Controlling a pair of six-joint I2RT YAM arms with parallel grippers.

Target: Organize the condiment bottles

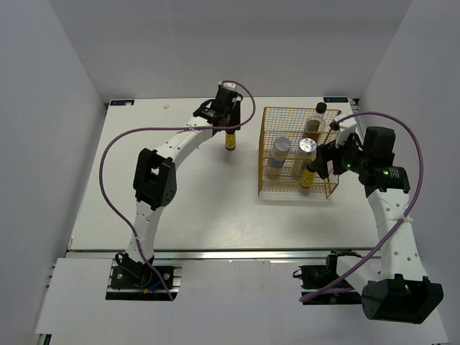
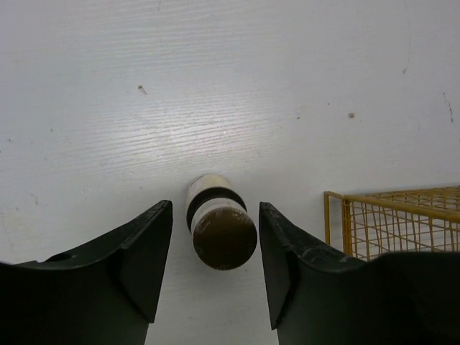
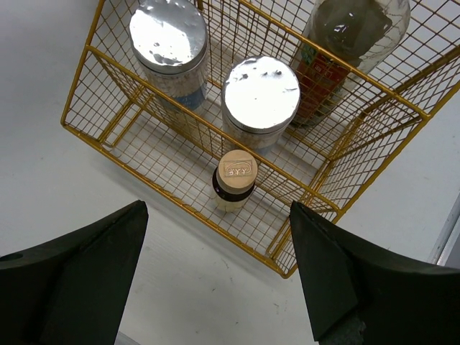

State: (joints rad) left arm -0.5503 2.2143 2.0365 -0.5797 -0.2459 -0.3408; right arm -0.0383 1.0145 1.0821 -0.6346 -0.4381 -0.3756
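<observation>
While four condiment bottles (image 3: 260, 93) stand in the yellow wire basket (image 3: 172, 198), the left gripper (image 2: 215, 212) hangs over the fifth, a tiny brown bottle (image 2: 223, 241) upright on the desk (image 1: 180, 215) just left of it, fingers (image 2: 144, 251) spread either side, seemingly poised to pinch. The right gripper (image 3: 217, 215), fingers also spread, hovers above the basket.

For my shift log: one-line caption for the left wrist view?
Open left gripper flanks a small brown bottle on the white table, yellow wire basket at right.
</observation>
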